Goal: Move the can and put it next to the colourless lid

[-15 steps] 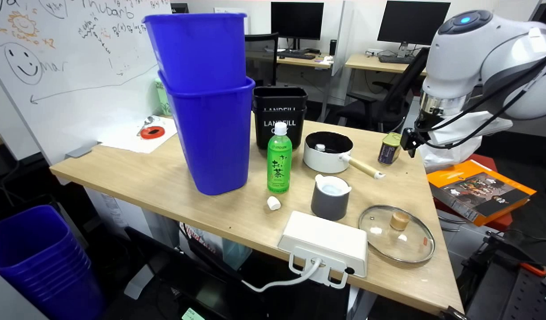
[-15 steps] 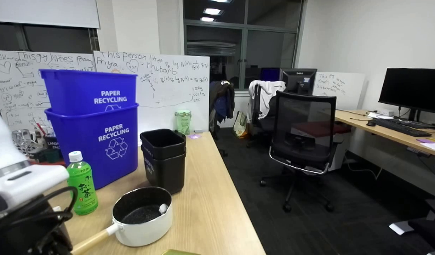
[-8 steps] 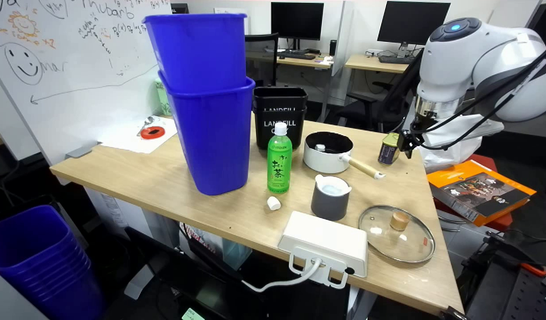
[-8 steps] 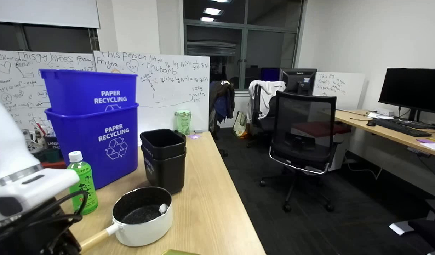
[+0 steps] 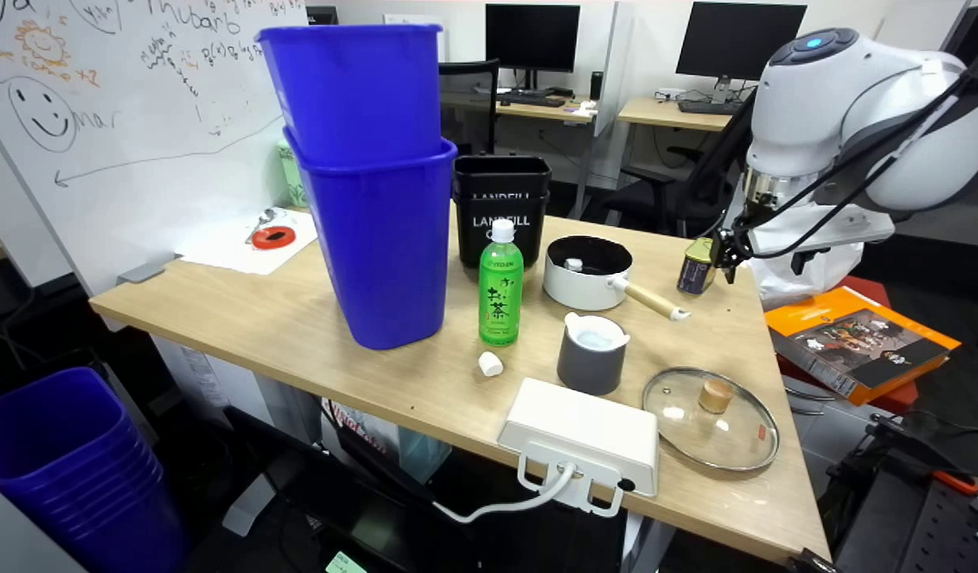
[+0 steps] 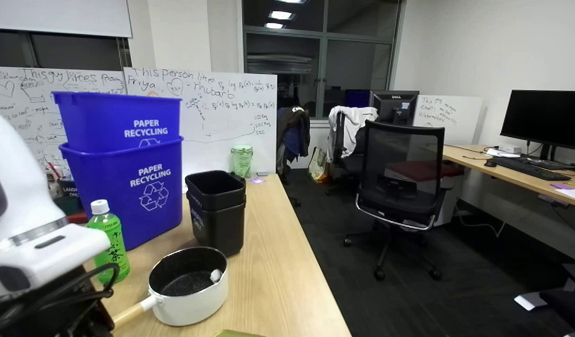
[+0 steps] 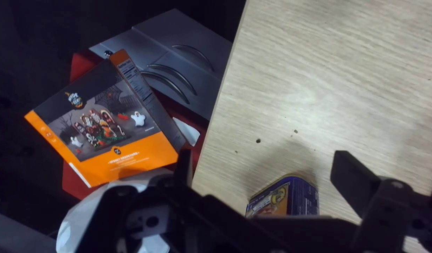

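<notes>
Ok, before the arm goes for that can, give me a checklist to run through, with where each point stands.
1. Gripper open: ok, fingers spread apart.
2. Can upright: ok, standing on the table.
3. Can lined up between the fingers: cannot tell; the gripper hides part of it in the wrist view.
4. Pot handle off the can: ok, a gap shows between them.
5. Lid knob-up on the table: ok.
6. Lid in the wrist view: not ok, out of frame.
</notes>
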Controlling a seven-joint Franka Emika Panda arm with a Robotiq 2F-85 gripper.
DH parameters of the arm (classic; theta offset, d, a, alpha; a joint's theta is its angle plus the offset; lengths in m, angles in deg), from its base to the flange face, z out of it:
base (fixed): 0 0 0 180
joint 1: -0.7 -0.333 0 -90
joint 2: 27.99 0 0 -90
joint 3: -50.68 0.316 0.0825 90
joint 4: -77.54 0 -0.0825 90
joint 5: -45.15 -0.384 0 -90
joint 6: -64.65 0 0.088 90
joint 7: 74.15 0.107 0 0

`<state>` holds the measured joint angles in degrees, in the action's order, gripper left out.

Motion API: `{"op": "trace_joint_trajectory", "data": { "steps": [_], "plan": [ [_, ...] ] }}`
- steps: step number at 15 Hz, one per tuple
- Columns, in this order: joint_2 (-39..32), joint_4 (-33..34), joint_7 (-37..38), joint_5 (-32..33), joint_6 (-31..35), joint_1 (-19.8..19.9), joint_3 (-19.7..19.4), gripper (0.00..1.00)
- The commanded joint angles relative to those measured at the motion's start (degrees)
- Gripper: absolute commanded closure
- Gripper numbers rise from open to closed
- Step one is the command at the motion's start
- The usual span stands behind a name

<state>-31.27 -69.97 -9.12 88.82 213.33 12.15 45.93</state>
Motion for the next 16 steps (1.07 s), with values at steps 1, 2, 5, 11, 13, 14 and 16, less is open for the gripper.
{"op": "trace_joint_trajectory", "data": {
  "steps": [1, 2, 5, 11, 13, 14, 16],
  "plan": [
    [-3.89, 3.48, -2.21, -12.56, 2.72, -0.95, -2.10, 0.00],
    [-4.72, 4.55, -2.33, -15.98, 3.53, -1.09, -2.53, 0.00],
    [-8.28, 8.10, -0.90, -22.04, 7.72, -1.94, -4.74, 0.00],
    [-16.50, 14.35, 2.01, -23.82, 17.92, -5.94, -12.40, 0.00],
    [-19.18, 16.02, 3.08, -25.55, 20.80, -8.07, -15.42, 0.00],
    [-20.48, 16.65, 3.60, -26.47, 21.97, -9.45, -17.10, 0.00],
    [-23.45, 17.69, 5.96, -28.46, 25.08, -13.22, -21.85, 0.00]
  ]
}}
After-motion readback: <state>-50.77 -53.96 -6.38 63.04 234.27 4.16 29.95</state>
